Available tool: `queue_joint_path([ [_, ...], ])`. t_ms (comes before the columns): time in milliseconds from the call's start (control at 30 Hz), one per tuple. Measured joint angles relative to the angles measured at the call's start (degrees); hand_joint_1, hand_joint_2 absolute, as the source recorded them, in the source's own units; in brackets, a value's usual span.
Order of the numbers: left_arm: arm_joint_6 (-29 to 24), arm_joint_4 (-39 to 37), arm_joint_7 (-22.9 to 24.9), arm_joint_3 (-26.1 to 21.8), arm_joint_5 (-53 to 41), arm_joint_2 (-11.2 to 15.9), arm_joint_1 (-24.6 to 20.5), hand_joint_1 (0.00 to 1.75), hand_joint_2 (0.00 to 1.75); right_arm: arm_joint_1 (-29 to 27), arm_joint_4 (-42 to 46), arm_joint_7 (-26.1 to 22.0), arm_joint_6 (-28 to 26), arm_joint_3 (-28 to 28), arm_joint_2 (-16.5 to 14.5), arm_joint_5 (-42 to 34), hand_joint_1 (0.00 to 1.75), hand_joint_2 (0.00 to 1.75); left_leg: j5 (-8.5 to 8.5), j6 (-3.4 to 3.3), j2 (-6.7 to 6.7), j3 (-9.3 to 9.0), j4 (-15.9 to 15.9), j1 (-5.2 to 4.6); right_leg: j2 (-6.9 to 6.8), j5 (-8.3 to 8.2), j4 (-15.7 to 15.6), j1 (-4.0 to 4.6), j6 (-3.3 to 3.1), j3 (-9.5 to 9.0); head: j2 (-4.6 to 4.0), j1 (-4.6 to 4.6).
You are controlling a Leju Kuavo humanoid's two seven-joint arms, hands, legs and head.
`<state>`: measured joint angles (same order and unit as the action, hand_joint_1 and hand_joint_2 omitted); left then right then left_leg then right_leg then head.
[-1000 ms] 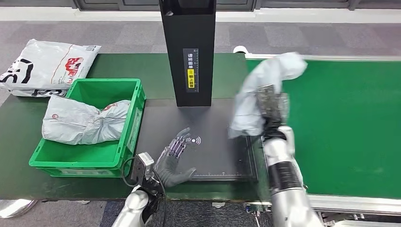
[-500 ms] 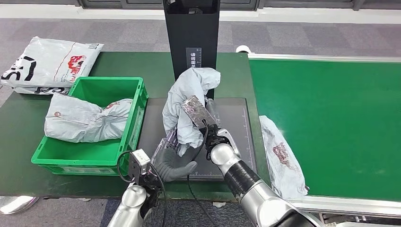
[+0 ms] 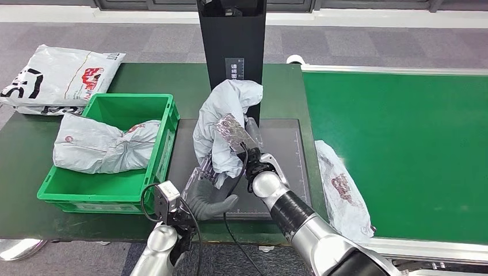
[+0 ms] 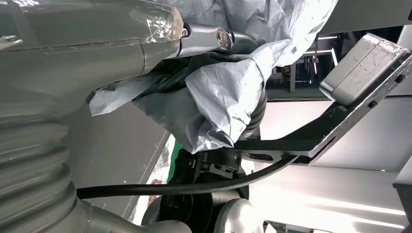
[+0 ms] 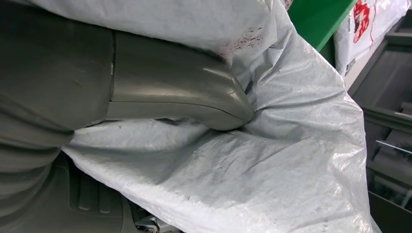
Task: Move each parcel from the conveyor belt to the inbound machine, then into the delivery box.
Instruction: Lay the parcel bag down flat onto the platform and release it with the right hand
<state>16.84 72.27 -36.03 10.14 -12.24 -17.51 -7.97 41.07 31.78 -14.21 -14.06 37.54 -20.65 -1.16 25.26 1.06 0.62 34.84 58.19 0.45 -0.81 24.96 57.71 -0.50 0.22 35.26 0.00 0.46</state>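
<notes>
The right hand (image 3: pixel 248 150) holds a grey parcel (image 3: pixel 221 123) above the black plate of the inbound machine (image 3: pixel 288 167), directly in front of the machine's black upright column (image 3: pixel 231 34). In the right wrist view the thick grey thumb (image 5: pixel 194 102) presses into the crumpled grey film of the parcel, and the film wraps over the rest of the hand. The parcel hangs from this grasp in a loose, folded bundle; its upper end lies against the column face and its lower end drops toward the left hand.

The left hand (image 3: pixel 208 198) sits at the near edge of the plate, palm facing right, directly under the hanging parcel. In the left wrist view the lower fold of the parcel lies against the left fingers (image 4: pixel 214 36). These fingers only touch the film and do not grip it.

A second parcel (image 3: pixel 340 190) lies on the green conveyor belt (image 3: pixel 403 144), at its near left edge, just beside the plate. A third parcel (image 3: pixel 100 150) lies in the green delivery box (image 3: pixel 164 149), left of the plate. A white printed bag (image 3: pixel 54 77) lies on the dark green table (image 3: pixel 190 80) beyond the box
</notes>
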Motion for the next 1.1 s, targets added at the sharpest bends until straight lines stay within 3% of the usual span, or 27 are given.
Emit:
queue_joint_path([
  [100, -0.02, 0.13, 0.01, 0.00, 0.00, 0.00, 0.02, 0.00, 1.75, 0.23, -0.26, -0.05, -0.19, 0.52, 0.00, -0.31, 1.75, 1.75, 0.00, 0.00, 0.00, 0.00, 0.00, 0.00, 0.00, 0.00, 0.00, -0.01, 0.00, 0.00, 0.00, -0.01],
  [133, -0.03, 0.16, 0.02, 0.00, 0.00, 0.00, 0.02, 0.00, 1.75, 0.29, -0.39, -0.13, -0.33, 0.60, 0.00, -0.47, 1.38, 1.75, 0.00, 0.00, 0.00, 0.00, 0.00, 0.00, 0.00, 0.00, 0.00, -0.01, 0.00, 0.00, 0.00, -0.01],
  [233, -0.07, 0.29, 0.04, 0.00, -0.19, 0.00, 0.07, 0.00, 1.75, 0.60, -1.25, -0.80, -0.93, 0.70, 0.00, -0.71, 0.07, 1.75, 0.00, 0.00, 0.00, 0.00, 0.00, 0.00, 0.00, 0.00, 0.00, -0.01, 0.00, 0.00, 0.00, -0.02],
  [267, -0.08, 0.34, 0.06, 0.00, -0.31, 0.00, 0.08, 0.00, 1.75, 0.76, -1.69, -1.10, -1.16, 0.71, 0.00, -0.63, 0.00, 1.75, 0.00, 0.00, 0.00, 0.00, 0.00, 0.00, 0.00, 0.00, 0.00, -0.01, 0.00, 0.00, 0.00, -0.02],
  [467, -0.53, 0.37, 0.09, 0.00, -1.42, 0.02, 0.07, 0.00, 1.75, 1.75, -3.94, -3.20, -1.75, 0.22, 0.16, 1.68, 0.00, 1.75, 0.00, 0.00, 0.01, -0.01, 0.00, 0.00, 0.01, 0.00, 0.00, 0.00, 0.00, 0.01, 0.00, -0.02],
  [567, -4.33, 0.58, 0.14, 0.00, -4.47, 0.05, 0.11, 0.00, 1.75, 1.46, -4.11, -4.35, -2.35, -1.64, 0.49, 5.42, 0.00, 1.75, 0.00, 0.00, 0.00, -0.01, 0.00, 0.00, 0.00, 0.00, 0.00, 0.00, 0.00, 0.01, 0.00, -0.02],
  [600, -7.90, 0.90, 0.77, 0.00, -7.26, 0.08, 0.14, 0.00, 1.75, 0.98, -3.83, -4.62, -2.68, -2.66, 0.65, 7.21, 0.00, 1.75, 0.00, 0.00, 0.00, 0.00, 0.00, 0.00, 0.00, 0.00, 0.00, 0.00, 0.00, 0.00, 0.00, -0.02],
  [667, -20.32, 2.26, 4.06, 0.00, -17.66, 0.13, 0.27, 0.00, 1.75, -0.85, -2.43, -4.80, -3.15, -5.07, 1.00, 11.34, 0.00, 1.75, 0.00, 0.00, 0.00, 0.00, 0.00, 0.00, 0.00, 0.00, 0.00, 0.01, 0.00, 0.01, 0.00, -0.02],
  [767, -43.92, 5.73, 14.35, 0.00, -41.88, 0.18, 0.56, 0.00, 1.75, -5.12, 1.51, -4.05, -1.84, -8.93, 1.43, 17.68, 0.00, 1.75, 0.01, 0.00, 0.02, 0.00, 0.00, 0.00, 0.02, 0.02, 0.00, 0.00, -0.01, 0.04, 0.00, -0.02],
  [833, -52.98, 7.69, 22.41, 0.00, -57.17, 0.27, 0.65, 0.00, 1.75, -7.19, 3.63, -3.61, -0.45, -11.25, 1.53, 20.77, 0.00, 1.75, 0.02, 0.00, 0.00, 0.00, 0.00, 0.00, -0.01, 0.04, 0.00, 0.00, -0.03, 0.05, 0.00, -0.03],
  [933, -56.28, 9.10, 29.33, 0.00, -68.71, 0.36, 0.69, 0.00, 1.75, -8.60, 5.33, -3.55, 0.39, -13.82, 1.52, 22.65, 0.00, 1.75, 0.04, 0.02, 0.06, -0.01, 0.00, 0.00, 0.02, 0.05, 0.00, -0.01, -0.05, 0.05, 0.00, -0.03],
  [1100, -56.71, 10.10, 30.57, 0.00, -70.09, 0.39, 0.78, 0.00, 1.75, -9.37, 6.86, -3.57, 0.58, -16.07, 1.48, 23.14, 0.00, 1.75, 0.04, 0.03, 0.14, -0.05, 0.00, 0.00, 0.09, 0.04, 0.00, -0.01, -0.06, 0.05, 0.00, -0.03],
])
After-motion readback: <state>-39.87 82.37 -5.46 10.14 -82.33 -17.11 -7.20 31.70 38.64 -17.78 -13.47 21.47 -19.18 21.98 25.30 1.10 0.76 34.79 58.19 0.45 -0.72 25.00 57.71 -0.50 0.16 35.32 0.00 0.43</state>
